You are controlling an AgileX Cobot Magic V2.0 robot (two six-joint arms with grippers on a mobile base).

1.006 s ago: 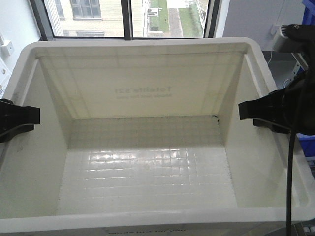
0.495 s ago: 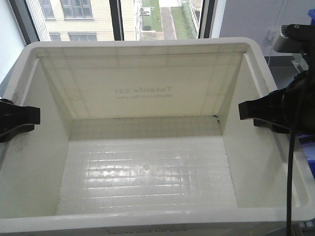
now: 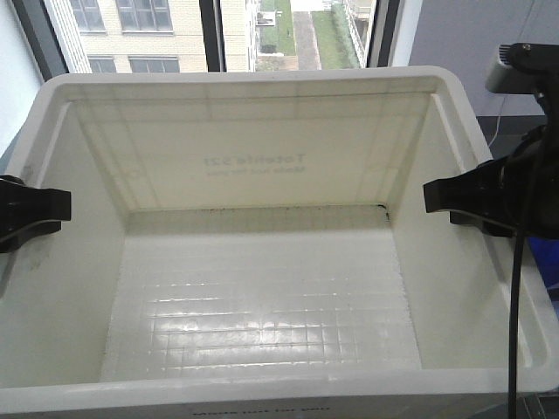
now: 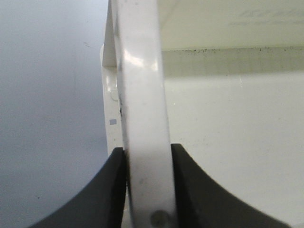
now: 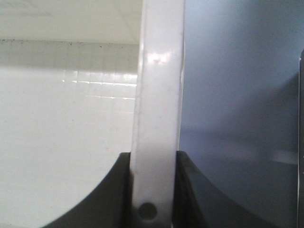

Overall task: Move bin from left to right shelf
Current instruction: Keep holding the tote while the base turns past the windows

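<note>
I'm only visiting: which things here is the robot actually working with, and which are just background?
In the job:
white bin, empty
left gripper, clamped on the bin's rim
right gripper, clamped on the opposite rim

Just background:
window
building outside
black cable hanging at the right

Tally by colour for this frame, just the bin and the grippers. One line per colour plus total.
White: 1, the bin
Black: 2, the left gripper and the right gripper, each clamped on a side rim of the bin
Total: 3
</note>
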